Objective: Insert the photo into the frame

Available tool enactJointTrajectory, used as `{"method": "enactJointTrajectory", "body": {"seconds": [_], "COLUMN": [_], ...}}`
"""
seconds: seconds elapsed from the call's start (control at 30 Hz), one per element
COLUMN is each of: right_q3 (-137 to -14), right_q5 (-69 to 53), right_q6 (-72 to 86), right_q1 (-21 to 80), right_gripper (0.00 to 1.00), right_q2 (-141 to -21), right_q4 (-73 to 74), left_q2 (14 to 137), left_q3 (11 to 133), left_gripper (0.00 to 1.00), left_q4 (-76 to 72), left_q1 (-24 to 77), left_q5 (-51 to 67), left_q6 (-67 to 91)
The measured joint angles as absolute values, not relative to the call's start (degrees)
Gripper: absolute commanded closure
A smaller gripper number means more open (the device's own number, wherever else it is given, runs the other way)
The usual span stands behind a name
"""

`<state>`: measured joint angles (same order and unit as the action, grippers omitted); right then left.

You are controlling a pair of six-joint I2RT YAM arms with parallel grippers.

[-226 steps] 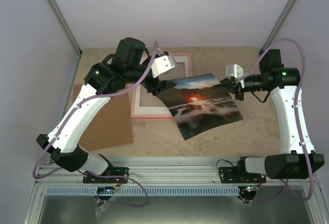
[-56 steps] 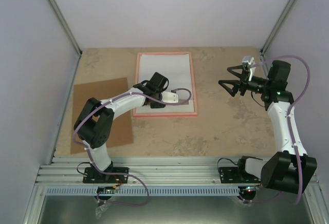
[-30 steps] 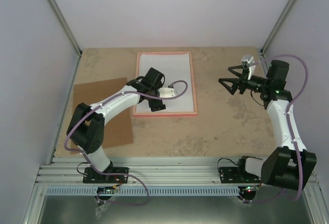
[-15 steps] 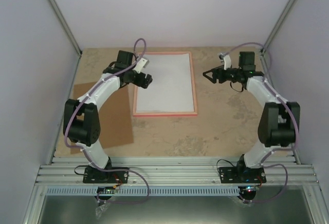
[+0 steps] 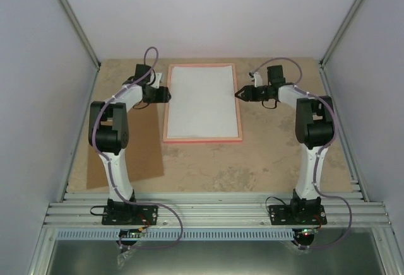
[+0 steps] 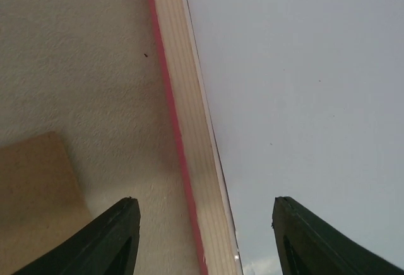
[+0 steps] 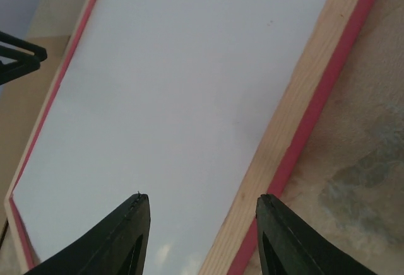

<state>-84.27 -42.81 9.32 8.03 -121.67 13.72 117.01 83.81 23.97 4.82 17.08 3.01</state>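
Lying white side up, photo (image 5: 202, 101), inside pink frame (image 5: 202, 140) (wooden inner edge showing)

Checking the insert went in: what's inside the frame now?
A white sheet fills the frame, lying flat within its pink border. Any printed side faces down, hidden. The brown board lies outside, to its left.

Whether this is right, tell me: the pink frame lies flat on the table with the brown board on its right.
Not quite: the top external view shows the brown board on the left of the pink frame, not its right. The frame does lie flat on the table.
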Motion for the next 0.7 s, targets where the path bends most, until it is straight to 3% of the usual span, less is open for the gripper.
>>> {"method": "enactJointTrajectory", "body": {"seconds": [0.13,0.43,0.7], "right_q3": [-87.61,-87.59,-78.5], "right_q5": [-42.87,-44.21,-45.43], "right_q6": [11.66,15.7,16.29], "right_q1": [8.38,8.36,7.38], "right_gripper": [0.55,0.77,0.81], "right_q2": [-126.48,-129.45,-125.69], "right_q4": [13.37,10.37,7.25], "left_q2": [119.33,121.97,120.31], "left_q3": [85.47,85.6,80.97], "left_gripper": [0.51,0.72,0.8], "left_q4": [23.53,22.04,19.7], "left_q1": [4.82,4.84,5.87], "left_q5": [18.15,21.1,20.43], "left_q6": [4.23,4.6,3.4]}}
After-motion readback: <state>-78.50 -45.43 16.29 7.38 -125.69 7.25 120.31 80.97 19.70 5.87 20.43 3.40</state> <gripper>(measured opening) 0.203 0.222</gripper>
